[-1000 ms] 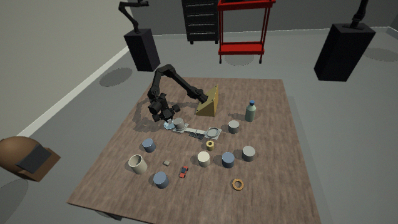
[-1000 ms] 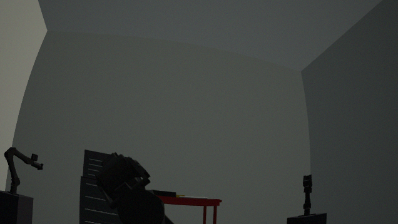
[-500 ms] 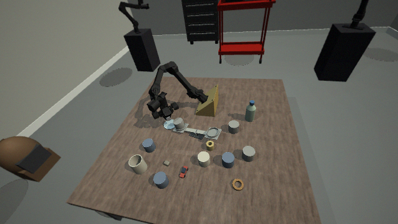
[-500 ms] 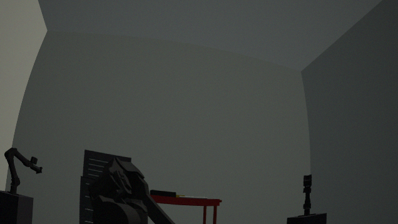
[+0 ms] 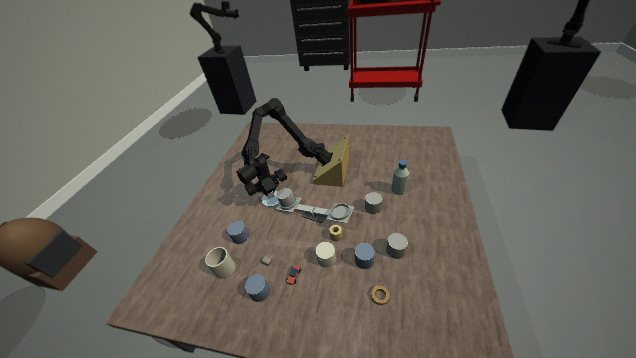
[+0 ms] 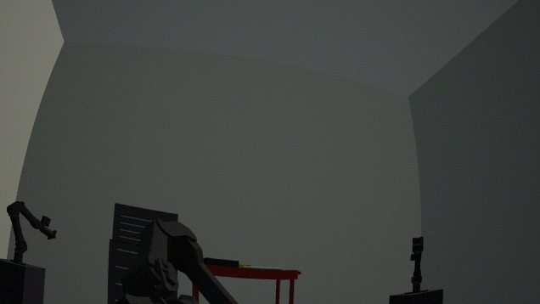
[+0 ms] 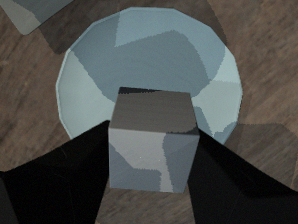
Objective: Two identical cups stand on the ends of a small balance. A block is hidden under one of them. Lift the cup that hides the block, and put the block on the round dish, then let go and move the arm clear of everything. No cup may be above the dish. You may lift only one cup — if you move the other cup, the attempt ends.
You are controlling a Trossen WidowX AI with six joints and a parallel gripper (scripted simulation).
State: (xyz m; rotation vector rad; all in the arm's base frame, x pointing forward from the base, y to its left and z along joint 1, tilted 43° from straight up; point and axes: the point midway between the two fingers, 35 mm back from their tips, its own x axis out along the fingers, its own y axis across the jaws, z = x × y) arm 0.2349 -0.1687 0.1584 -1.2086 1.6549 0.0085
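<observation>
My gripper [image 5: 268, 189] [image 7: 151, 133] is shut on a small grey block [image 7: 152, 152] and holds it right over the pale blue round dish [image 5: 268, 202] [image 7: 87, 90], low above it. The dish lies just left of the balance [image 5: 312, 212], whose corner shows at the top left of the wrist view [image 7: 29, 4]. One grey cup [image 5: 286, 197] stands on the balance's left end, beside the dish. The right end pad [image 5: 341, 211] is bare. A matching grey cup [image 5: 373, 202] stands on the table right of it. The block is hidden by the arm in the top view.
A yellow wedge [image 5: 334, 165] stands behind the balance, and a green bottle [image 5: 400, 178] to the right. Several cylinders, such as three blue ones [image 5: 238, 232], two rings [image 5: 335, 232] [image 5: 380, 294], a toy car [image 5: 293, 274] and a small grey piece [image 5: 266, 260] lie in front.
</observation>
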